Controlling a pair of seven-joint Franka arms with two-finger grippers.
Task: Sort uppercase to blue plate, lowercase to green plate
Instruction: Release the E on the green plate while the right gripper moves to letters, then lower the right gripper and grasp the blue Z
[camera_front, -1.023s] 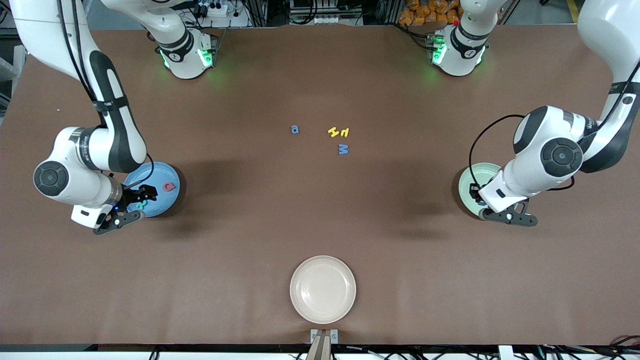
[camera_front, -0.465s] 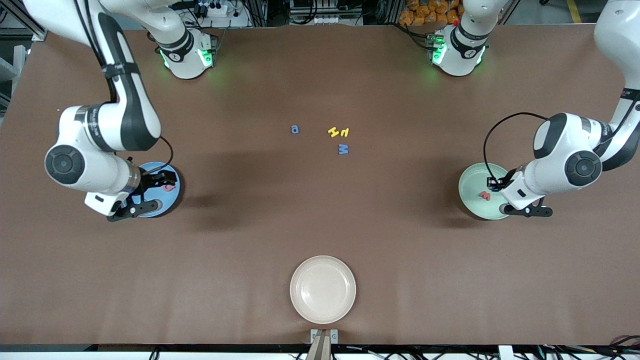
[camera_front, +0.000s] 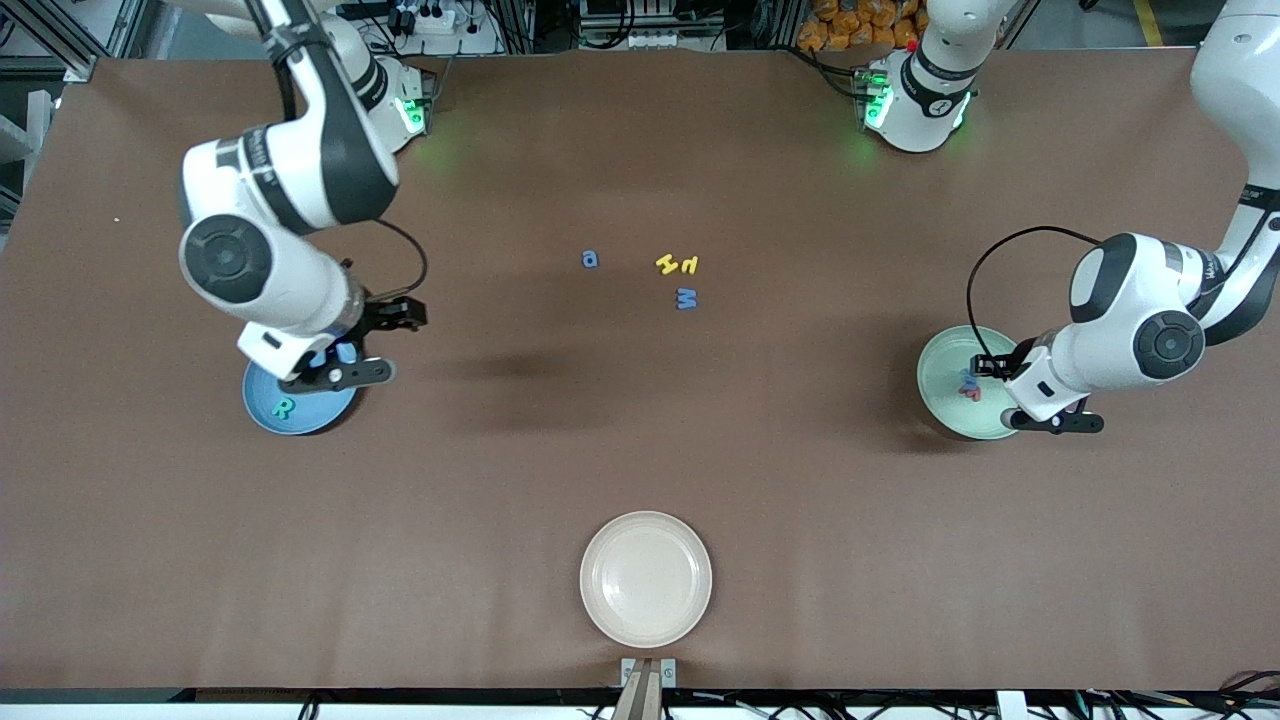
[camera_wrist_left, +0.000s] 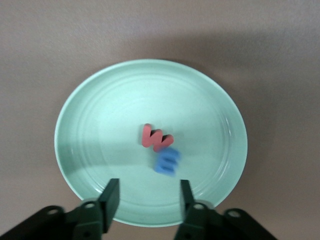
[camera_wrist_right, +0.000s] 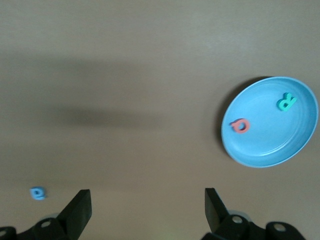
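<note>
The green plate (camera_front: 940, 372) (camera_wrist_left: 100, 125) lies toward the left arm's end of the table. A red-orange lowercase m (camera_wrist_left: 156, 138) rests in it, and a blue lowercase m (camera_wrist_left: 166, 162) is falling into it. My left gripper (camera_front: 985, 366) (camera_wrist_left: 147, 192) hangs open over this plate, holding nothing. The blue plate (camera_front: 312, 415) (camera_wrist_right: 265, 145) holds two uppercase letters, a teal R (camera_front: 284, 408) (camera_wrist_right: 286, 102) and a red Q (camera_wrist_right: 239, 125). My right gripper (camera_front: 405, 315) (camera_wrist_right: 147, 197) is open and empty over bare table beside that plate.
Near the table's middle lie a blue round lowercase letter (camera_front: 590, 259) (camera_wrist_right: 38, 193), a yellow H (camera_front: 667, 264), a yellow lowercase letter (camera_front: 690, 265) and a blue M (camera_front: 686, 298). A cream plate (camera_front: 646, 578) sits at the edge nearest the front camera.
My left gripper has opened and the blue m is now falling into the green plate. The right arm has risen off the blue plate and swung toward the table's middle.
</note>
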